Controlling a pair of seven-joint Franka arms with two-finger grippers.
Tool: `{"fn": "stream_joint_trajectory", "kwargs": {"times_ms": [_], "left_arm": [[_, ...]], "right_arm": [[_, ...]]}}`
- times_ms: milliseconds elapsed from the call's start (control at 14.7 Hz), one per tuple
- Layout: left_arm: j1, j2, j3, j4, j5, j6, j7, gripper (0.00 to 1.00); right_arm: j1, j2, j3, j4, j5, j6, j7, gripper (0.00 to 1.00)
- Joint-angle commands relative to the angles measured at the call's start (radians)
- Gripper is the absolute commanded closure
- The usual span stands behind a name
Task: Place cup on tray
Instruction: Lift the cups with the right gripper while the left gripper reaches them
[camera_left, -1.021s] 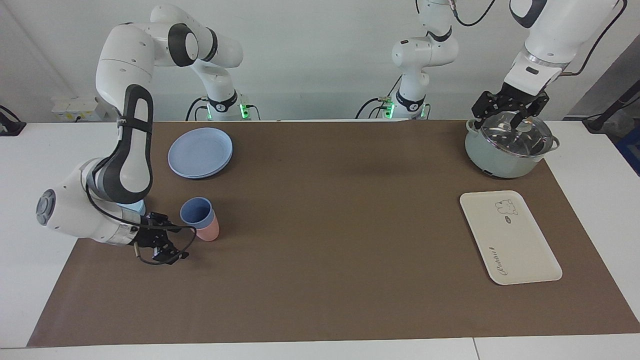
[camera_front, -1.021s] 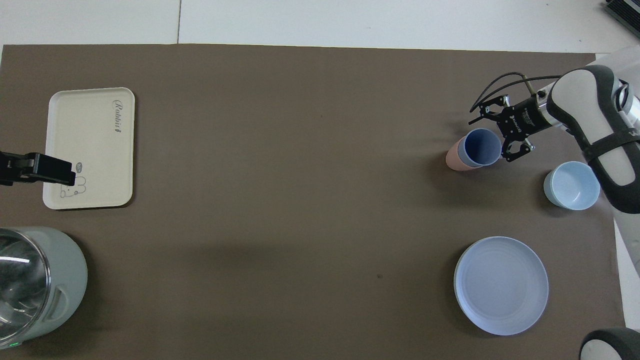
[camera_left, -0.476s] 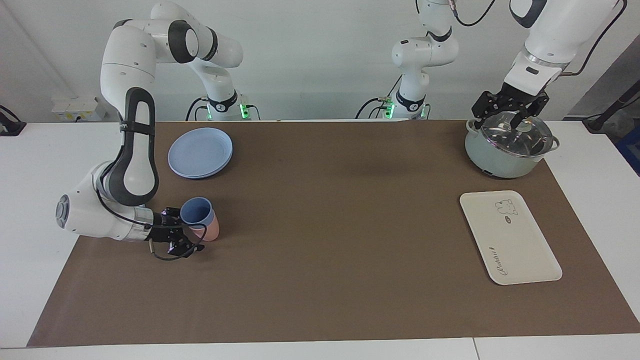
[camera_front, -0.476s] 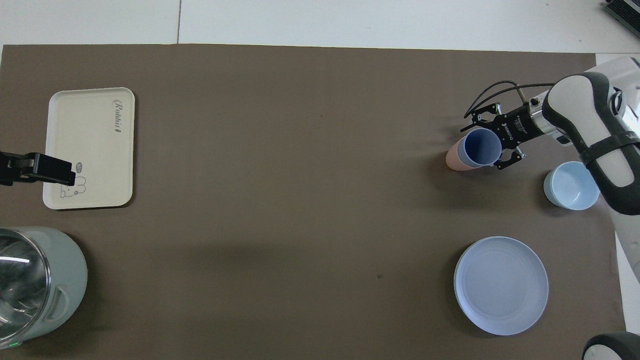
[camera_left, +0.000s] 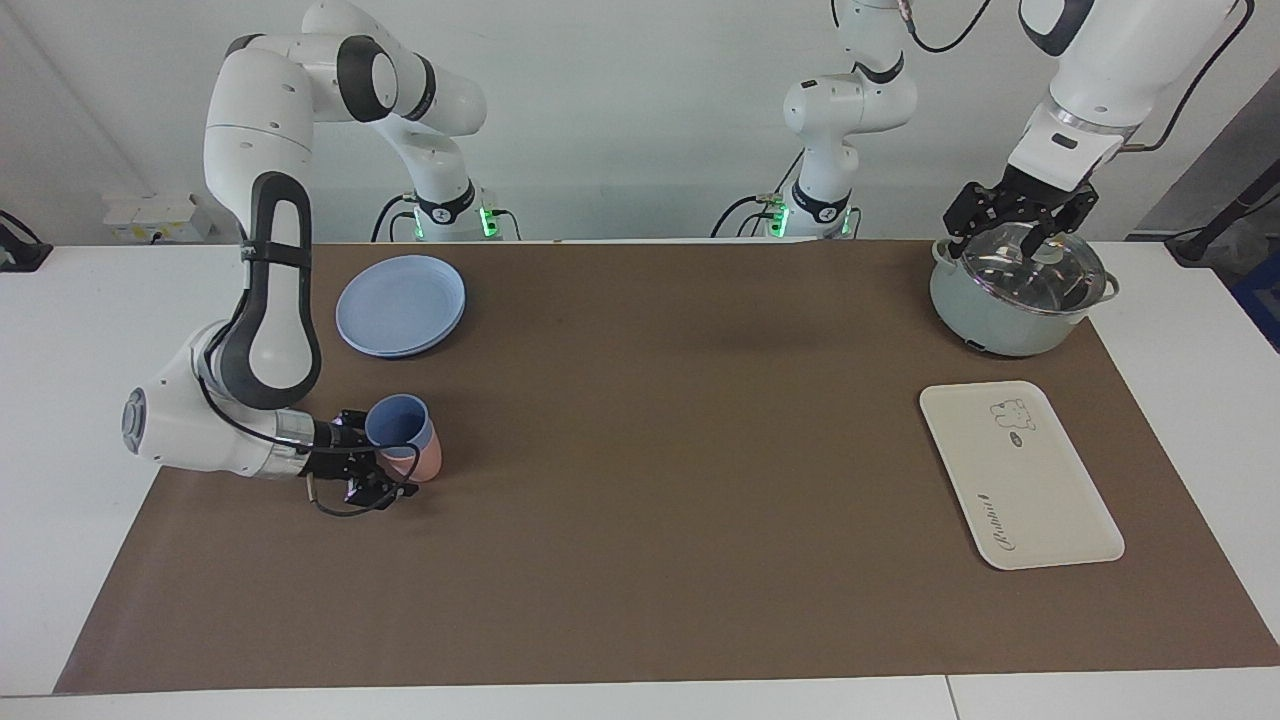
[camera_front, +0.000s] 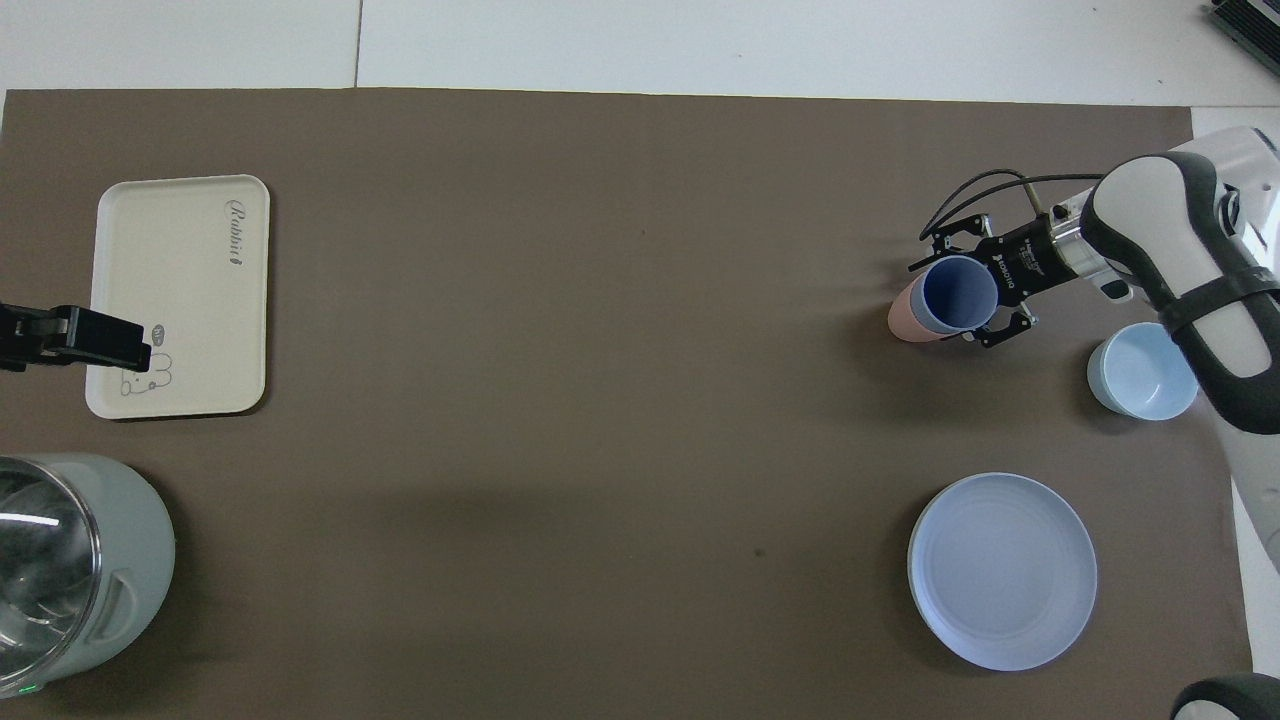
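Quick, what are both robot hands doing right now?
Right tool: open around the small periwinkle-blue plastic cup, not gripping yet.
Left tool: open, waiting over the tray.

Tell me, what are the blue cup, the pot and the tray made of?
Cup: probably matte plastic, with an even periwinkle color, thin wall and no shine.
Pot: pale green body, likely enameled or painted metal; its lid looks like clear glass with a shiny metal rim.
Tray: cream, smooth and dull, likely plastic or melamine, with a printed bear and lettering.

A white table (camera_left: 60, 330) carries a brown mat (camera_left: 640, 480), on which lie tray (camera_left: 1020, 475), plate (camera_left: 401, 304), pot (camera_left: 1015, 300), bowl (camera_front: 1143, 371) and cups (camera_left: 412, 450).
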Motion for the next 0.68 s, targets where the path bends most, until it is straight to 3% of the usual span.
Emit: {"fn": "stream_joint_trajectory", "kwargs": {"times_ms": [0, 68, 136, 204, 408, 613], "left_arm": [[0.008, -0.010, -0.002, -0.011, -0.009, -0.009, 0.008, 0.00], [0.008, -0.010, -0.002, -0.012, -0.009, -0.015, 0.007, 0.00], [0.011, -0.012, -0.002, -0.012, -0.009, -0.012, 0.007, 0.00], [0.014, -0.010, 0.001, -0.012, -0.009, 0.000, 0.001, 0.00], [0.031, -0.032, 0.004, -0.060, -0.013, 0.008, -0.011, 0.00], [0.012, -0.050, -0.003, -0.115, -0.035, 0.095, -0.146, 0.00]], "right_arm": [[-0.002, -0.058, 0.005, -0.088, 0.051, 0.005, 0.013, 0.04], [0.001, -0.061, 0.005, -0.099, 0.077, 0.005, 0.013, 0.18], [0.004, -0.063, 0.005, -0.100, 0.105, 0.004, 0.013, 0.50], [0.002, -0.063, 0.005, -0.102, 0.137, -0.008, 0.014, 0.97], [0.050, -0.090, 0.005, -0.122, 0.189, -0.024, 0.019, 1.00], [0.122, -0.136, 0.005, -0.140, 0.225, -0.007, 0.095, 1.00]]}}
